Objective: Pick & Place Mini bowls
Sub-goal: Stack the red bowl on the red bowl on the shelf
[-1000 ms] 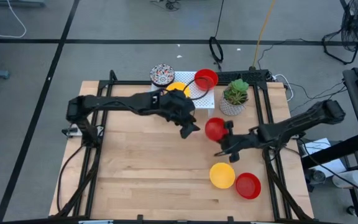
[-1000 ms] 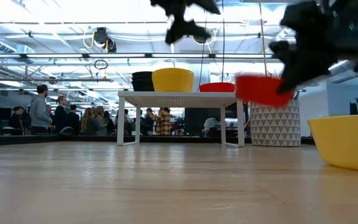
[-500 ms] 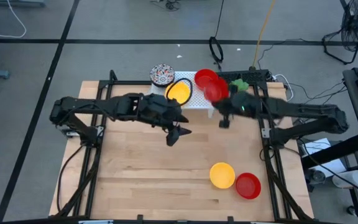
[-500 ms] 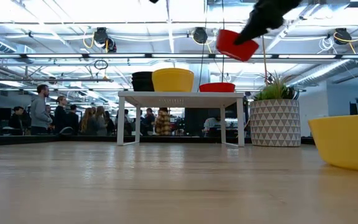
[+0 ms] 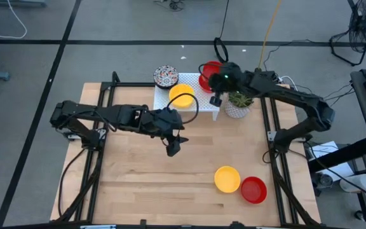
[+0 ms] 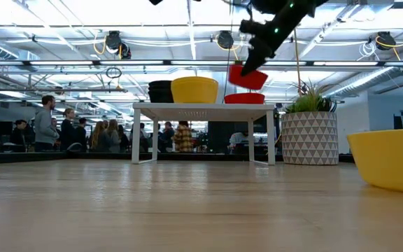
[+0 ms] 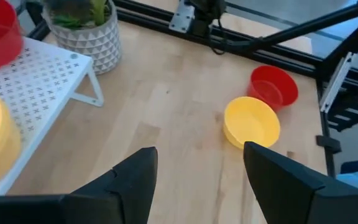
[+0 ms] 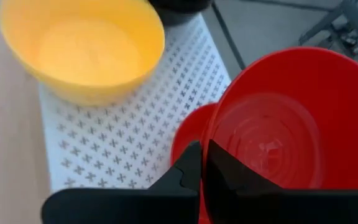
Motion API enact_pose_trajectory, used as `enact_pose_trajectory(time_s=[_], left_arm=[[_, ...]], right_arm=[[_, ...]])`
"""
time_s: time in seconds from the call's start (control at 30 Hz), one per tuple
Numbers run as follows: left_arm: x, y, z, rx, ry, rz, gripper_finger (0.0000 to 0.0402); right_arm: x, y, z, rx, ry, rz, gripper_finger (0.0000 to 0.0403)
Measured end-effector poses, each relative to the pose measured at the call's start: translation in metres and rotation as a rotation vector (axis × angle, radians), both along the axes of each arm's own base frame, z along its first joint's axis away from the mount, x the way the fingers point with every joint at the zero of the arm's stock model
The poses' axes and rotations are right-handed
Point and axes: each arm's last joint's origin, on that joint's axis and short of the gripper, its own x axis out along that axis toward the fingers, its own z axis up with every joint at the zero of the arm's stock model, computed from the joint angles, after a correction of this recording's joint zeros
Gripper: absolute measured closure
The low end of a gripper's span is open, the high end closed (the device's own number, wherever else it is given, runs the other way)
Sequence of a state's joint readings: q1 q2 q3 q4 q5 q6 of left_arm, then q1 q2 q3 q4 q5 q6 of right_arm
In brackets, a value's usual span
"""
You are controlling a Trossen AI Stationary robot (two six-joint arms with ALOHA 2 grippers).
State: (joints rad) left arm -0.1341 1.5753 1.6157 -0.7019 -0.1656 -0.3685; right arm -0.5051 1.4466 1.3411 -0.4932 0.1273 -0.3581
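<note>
1. While the right gripper [image 5: 216, 97] hangs over the white perforated rack [image 5: 203, 102] at the far edge of the wooden surface [image 5: 138, 172], its jaws pinch the rim of a red mini bowl [image 5: 209, 69], right above a second red bowl on the rack. A yellow bowl [image 5: 182, 97] sits on the rack's left part, and a patterned bowl [image 5: 165, 76] sits far-left of it. Risk: the potted plant [image 5: 239, 99] stands just right of the rack, so a swing of the arm could clip it.
2. Low view: held red bowl [image 6: 248, 77] is tilted and clear above the seated red bowl [image 6: 244, 98]. Released from here, it could land crooked or bounce off the rack.
3. Left wrist view: left gripper [image 7: 197, 163] hovers over the middle of the surface, jaws spread, holding nothing. Loose yellow bowl [image 7: 251, 122] and loose red bowl [image 7: 273, 85] sit touching near the right edge; grabbing one could shove the other.
4. Right wrist view: jaws are clamped on the held bowl's rim. A thin rim grip like this could slip, and off-centre nesting could jam.
</note>
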Motion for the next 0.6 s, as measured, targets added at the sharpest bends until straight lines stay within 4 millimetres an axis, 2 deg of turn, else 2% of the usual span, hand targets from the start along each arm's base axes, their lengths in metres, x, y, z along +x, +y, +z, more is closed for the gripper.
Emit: enact_pose_trajectory(time_s=[0.13,0.3,0.6], left_arm=[[-0.001,-0.006,0.000,0.002,0.000,-0.014,0.0160],[-0.002,-0.010,0.000,0.005,0.000,-0.020,0.0160],[-0.002,-0.012,0.000,0.012,-0.002,-0.011,0.0160]], right_arm=[[0.007,-0.013,-0.014,0.018,0.036,-0.024,0.0403],[0.009,-0.022,-0.021,0.025,0.045,-0.041,0.0403],[0.012,-0.020,-0.023,0.103,0.002,0.032,0.0396]])
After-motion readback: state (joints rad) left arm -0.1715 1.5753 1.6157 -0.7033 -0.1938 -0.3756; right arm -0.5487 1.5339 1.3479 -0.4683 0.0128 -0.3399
